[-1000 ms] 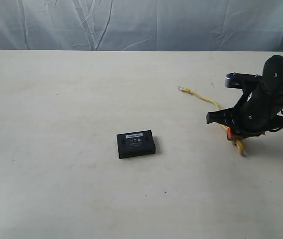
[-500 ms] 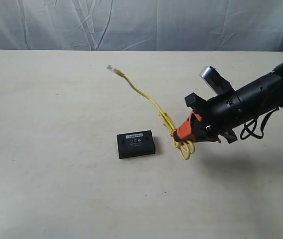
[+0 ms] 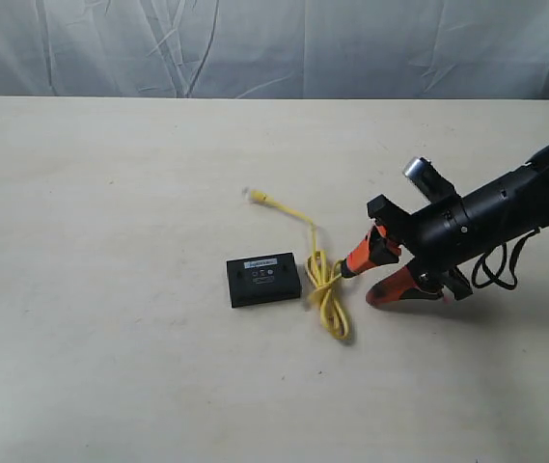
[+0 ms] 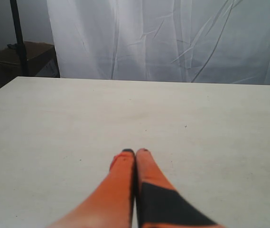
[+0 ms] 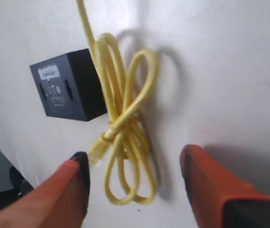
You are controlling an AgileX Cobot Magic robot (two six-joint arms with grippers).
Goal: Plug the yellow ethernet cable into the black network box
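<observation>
The box (image 3: 264, 280) lies flat on the pale worktop (image 3: 110, 193), label strip up, near the middle of the exterior view. The cable (image 3: 327, 289) lies on the worktop at 3 o'clock from the box. Its knotted loops sit just beside the box's edge, though I cannot tell if they touch. One strand runs off toward 11 o'clock and ends in a plug (image 3: 255, 196) about 12 o'clock from the box.

The right claw (image 3: 359, 285) is at 3 o'clock from the loops, low over the worktop. Its orange fingers (image 5: 78, 180) are spread wide and grip nothing. The loops lie between it and the box.

The left claw (image 4: 135, 153) is pressed closed and empty over bare worktop. Beyond it hang a white curtain (image 4: 172, 38), a carton (image 4: 23, 59) and a dark pole (image 4: 15, 33).
</observation>
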